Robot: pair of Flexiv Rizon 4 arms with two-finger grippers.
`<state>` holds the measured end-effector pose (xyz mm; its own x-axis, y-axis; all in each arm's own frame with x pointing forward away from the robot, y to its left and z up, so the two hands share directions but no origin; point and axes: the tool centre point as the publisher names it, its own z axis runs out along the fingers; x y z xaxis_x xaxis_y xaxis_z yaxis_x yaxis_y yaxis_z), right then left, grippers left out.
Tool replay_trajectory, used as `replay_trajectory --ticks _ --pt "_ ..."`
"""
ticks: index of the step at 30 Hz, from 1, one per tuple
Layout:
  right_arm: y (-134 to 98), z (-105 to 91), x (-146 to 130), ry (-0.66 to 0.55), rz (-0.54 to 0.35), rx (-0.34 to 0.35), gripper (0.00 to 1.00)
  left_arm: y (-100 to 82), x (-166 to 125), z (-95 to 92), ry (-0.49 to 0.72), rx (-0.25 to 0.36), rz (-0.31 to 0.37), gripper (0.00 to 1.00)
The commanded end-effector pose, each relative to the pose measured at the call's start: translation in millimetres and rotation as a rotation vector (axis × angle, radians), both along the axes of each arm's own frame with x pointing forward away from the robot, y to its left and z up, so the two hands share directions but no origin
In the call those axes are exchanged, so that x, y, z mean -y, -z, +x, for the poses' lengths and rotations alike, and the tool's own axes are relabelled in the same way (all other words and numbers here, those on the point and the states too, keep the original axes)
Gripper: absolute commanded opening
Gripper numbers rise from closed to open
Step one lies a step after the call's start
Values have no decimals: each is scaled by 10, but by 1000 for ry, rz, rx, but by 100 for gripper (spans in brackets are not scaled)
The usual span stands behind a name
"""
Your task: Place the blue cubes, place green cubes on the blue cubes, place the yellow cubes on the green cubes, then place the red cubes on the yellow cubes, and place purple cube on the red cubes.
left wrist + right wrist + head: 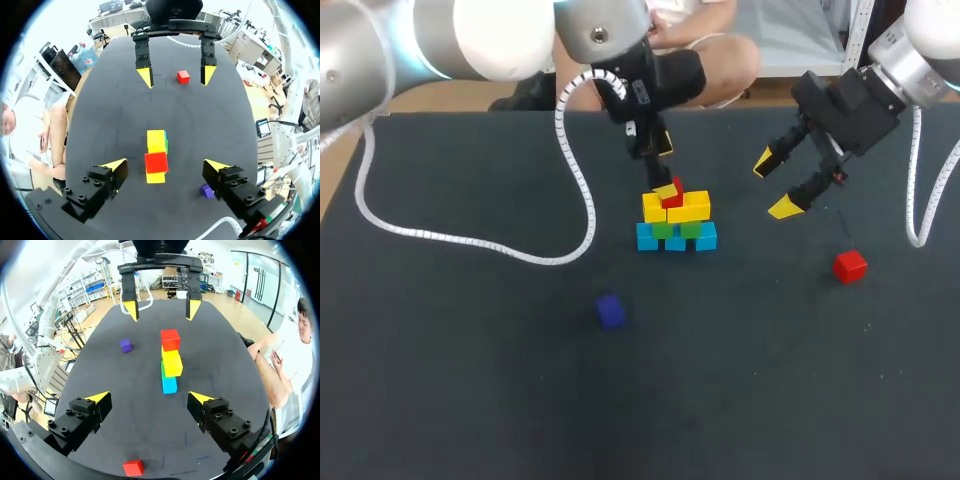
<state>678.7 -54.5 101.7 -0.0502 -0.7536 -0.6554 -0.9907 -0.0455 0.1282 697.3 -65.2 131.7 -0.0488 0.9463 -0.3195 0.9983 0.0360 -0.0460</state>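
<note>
A stack stands mid-table: blue cubes (676, 240) at the bottom, green cubes (676, 228) on them, yellow cubes (692, 206) above, and a red cube (673, 196) on top. My left gripper (666, 170) hangs over the stack, open, its fingers wide well above the red cube (156, 162) without touching it. My right gripper (775, 185) is open and empty, raised to the right of the stack. A second red cube (850, 266) lies loose below the right gripper. The purple cube (610, 311) lies alone in front of the stack, to its left.
The left arm's white coiled cable (440, 238) loops across the dark mat at the left. Bare mat (770, 400) stretches across the front of the table and to the right of the purple cube.
</note>
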Motion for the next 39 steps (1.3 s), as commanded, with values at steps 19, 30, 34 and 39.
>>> replay_trajectory --ticks 19,30,34,39 --pt "2 1 0 0 2 0 100 41 -361 -322 -129 129 -223 100" --pt "2 1 0 0 2 0 100 182 -481 -216 -69 159 -371 100" --pt "2 1 0 0 2 0 100 203 -470 -164 -40 144 -385 100" --pt "2 1 0 0 2 0 100 211 -479 -113 -18 141 -409 100"
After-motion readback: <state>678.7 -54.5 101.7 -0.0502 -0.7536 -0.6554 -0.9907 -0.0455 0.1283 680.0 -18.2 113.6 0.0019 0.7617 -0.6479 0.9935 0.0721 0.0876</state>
